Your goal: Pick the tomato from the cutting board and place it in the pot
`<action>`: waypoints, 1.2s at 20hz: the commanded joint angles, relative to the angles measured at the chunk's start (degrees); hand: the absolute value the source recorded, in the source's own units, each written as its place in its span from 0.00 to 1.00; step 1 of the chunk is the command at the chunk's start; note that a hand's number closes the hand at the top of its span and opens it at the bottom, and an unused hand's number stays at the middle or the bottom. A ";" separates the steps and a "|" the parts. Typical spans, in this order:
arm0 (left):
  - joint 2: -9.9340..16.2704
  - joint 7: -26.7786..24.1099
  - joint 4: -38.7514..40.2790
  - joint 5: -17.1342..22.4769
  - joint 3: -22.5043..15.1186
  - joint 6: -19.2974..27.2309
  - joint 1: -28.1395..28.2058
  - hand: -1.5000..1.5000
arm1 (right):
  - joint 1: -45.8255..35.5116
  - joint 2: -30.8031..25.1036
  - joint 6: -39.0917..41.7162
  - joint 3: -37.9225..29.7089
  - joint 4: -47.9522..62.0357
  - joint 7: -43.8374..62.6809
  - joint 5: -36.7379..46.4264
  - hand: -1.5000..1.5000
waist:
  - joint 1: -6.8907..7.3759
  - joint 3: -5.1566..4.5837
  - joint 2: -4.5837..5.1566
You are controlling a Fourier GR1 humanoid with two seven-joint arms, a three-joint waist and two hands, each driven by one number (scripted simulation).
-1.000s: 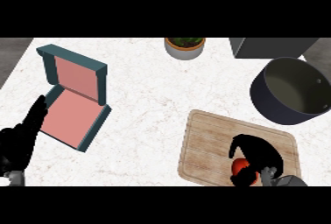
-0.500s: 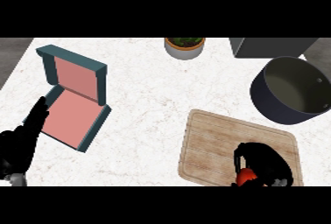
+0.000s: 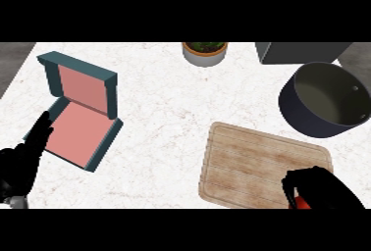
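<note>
1. The right hand (image 3: 322,188) is at the lower right of the frame, over the near right corner of the one cutting board (image 3: 253,164). Its fingers curl around the one tomato (image 3: 299,202); only a small red bit peeks out under the hand.
2. Since half a second ago, the hand and tomato have slid toward the right edge.
3. One dark pot (image 3: 326,100) sits just past the board, upper right. The room between them is bare.
4. One grey box (image 3: 301,51) and one plant pot (image 3: 205,52) sit at the top edge.
5. One open teal case (image 3: 80,110) lies at the left.
6. The left hand (image 3: 25,162) rests at the lower left, fingers straight, just beside the case, holding nothing.
</note>
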 commanded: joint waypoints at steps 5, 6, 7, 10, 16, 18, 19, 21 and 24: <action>0.30 0.73 -1.42 0.29 0.98 -0.08 0.48 0.50 | 2.18 -2.56 -11.36 -12.75 -16.31 0.76 2.64 1.00 | -1.10 -0.02 -0.46; -0.21 -0.67 -1.04 -1.06 0.41 0.73 1.60 0.50 | 5.30 -2.21 -15.37 -14.33 -16.17 -0.73 3.75 1.00 | -1.38 0.03 -0.41; 0.49 -0.52 0.22 0.28 1.08 -0.67 -0.41 0.50 | 2.18 -1.20 -13.97 -15.80 -18.64 1.66 2.78 1.00 | -0.99 -0.05 -0.22; -0.66 -0.40 0.96 -0.57 0.67 0.19 -0.69 0.50 | 4.46 -0.80 -13.70 -23.68 -21.08 -0.17 -5.34 1.00 | -0.39 -0.02 0.01; -0.49 -2.01 1.12 -1.20 0.98 -0.74 0.05 0.50 | -0.25 0.30 -9.23 -36.48 -19.10 -0.65 -20.60 1.00 | 0.31 -0.02 0.13; 0.45 -0.73 0.10 0.11 2.25 -2.41 -0.15 0.50 | 0.74 2.70 -11.27 -37.54 -14.52 -6.31 -20.41 1.00 | 0.50 0.01 0.14; 0.10 0.30 -0.18 0.21 1.96 -2.26 -1.58 0.50 | -1.75 0.06 -6.65 -41.68 -15.21 -4.08 -26.60 1.00 | 0.43 -0.01 0.13; -0.80 -0.02 0.50 -1.89 1.04 -1.21 -1.49 0.50 | -7.64 0.46 -7.48 -41.59 -9.28 -3.52 -24.62 1.00 | 0.89 -0.01 0.22; -2.54 0.47 1.15 -2.87 -0.05 -0.43 -3.11 0.50 | -14.12 0.58 -8.44 -40.39 -0.17 -7.04 -23.58 1.00 | 1.10 -0.01 0.31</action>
